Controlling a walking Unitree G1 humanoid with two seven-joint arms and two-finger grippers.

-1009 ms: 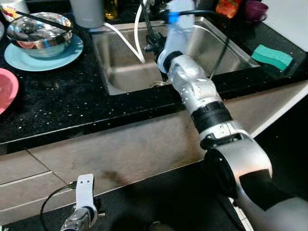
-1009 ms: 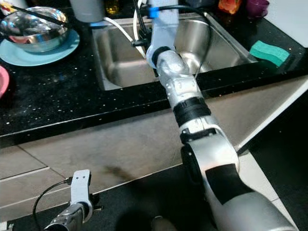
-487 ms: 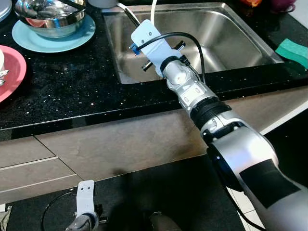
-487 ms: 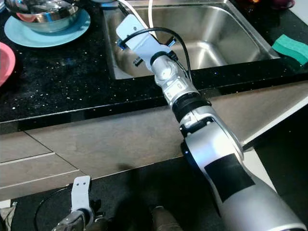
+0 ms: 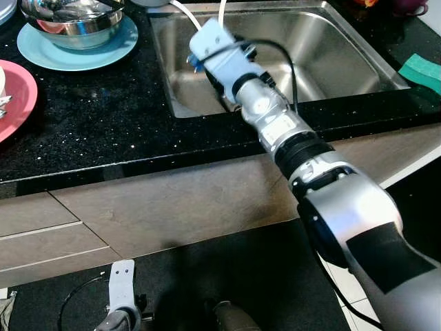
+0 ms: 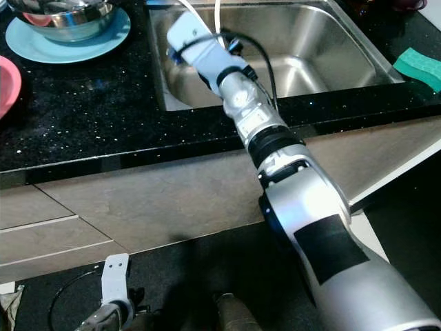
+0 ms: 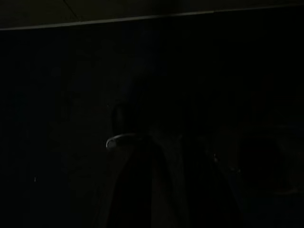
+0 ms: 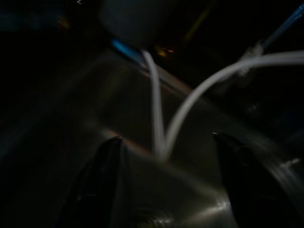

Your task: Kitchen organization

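over sink (image 5: 344,48), right gripper (image 8: 166,185) empty

Head stereo pair looked fwd and steeply down from above the counter edge, w/ the black countertop (image 5: 103,117) across the upper part, the steel sink (image 5: 324,48) top centre, drawer fronts and dark floor below. Both eyes shared the sink, the blue plate (image 6: 69,41) at top left, the green sponge (image 5: 422,69) at right; right eye sat slightly offset sideways. Right wrist cam looked along its two black fingers (image 8: 111,175) from close range into the sink, at two white hoses (image 8: 156,109), blurred. Left wrist cam hung low in shade, nearly all dark; little could be made out.
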